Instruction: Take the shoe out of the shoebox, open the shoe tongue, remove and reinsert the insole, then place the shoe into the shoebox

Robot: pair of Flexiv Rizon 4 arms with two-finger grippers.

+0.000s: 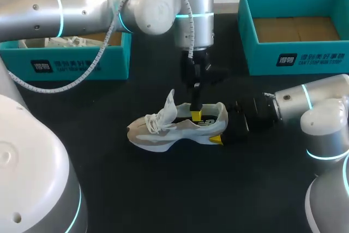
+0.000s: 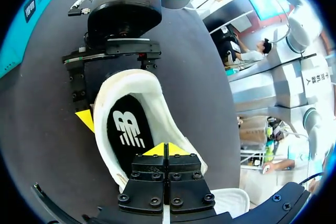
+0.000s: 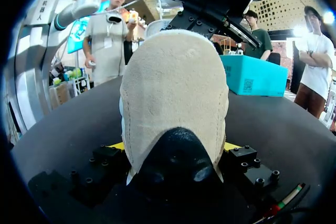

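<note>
1. Two claws on one shoe (image 1: pixel 174 129). It sits on its sole on the black bench (image 1: pixel 163 195), between the two teal boxes and outside both.
2. Right claw (image 3: pixel 174 146) comes in level from the heel end. Fingers are spread to the heel's width, with a yellow tip pressed on either side of the heel (image 3: pixel 173 77). Reads as a clamp: it pins the shoe so it can't slide or tip while the other arm works inside.
3. Left claw (image 2: pixel 167 149) goes down at a slant to the shoe's opening. Fingers are closed tip to tip, with the tips pointing down toward the insole (image 2: pixel 126 129). Nothing shows between them; can't tell if an insole edge is pinched.
4. Insole lies flat in the shoe, logo up, with no lift visible at the heel end. Judgement: it's either about to be pulled out or pressed back in. Can't tell which from this.
5. Tongue (image 1: pixel 170 103) stands up over the laces (image 1: pixel 155 121). That leaves the opening wide enough for the slanted reach, so the tongue step looks done.
6. Left box (image 1: pixel 82 64) has something white in it, can't tell what. Right box (image 1: pixel 294 58) shows its brown floor, so my guess is the shoe goes back there.
7. Risk: if the insole sticks, an upward pull drags the whole shoe. The heel clamp is on soft padding and could slip.
</note>
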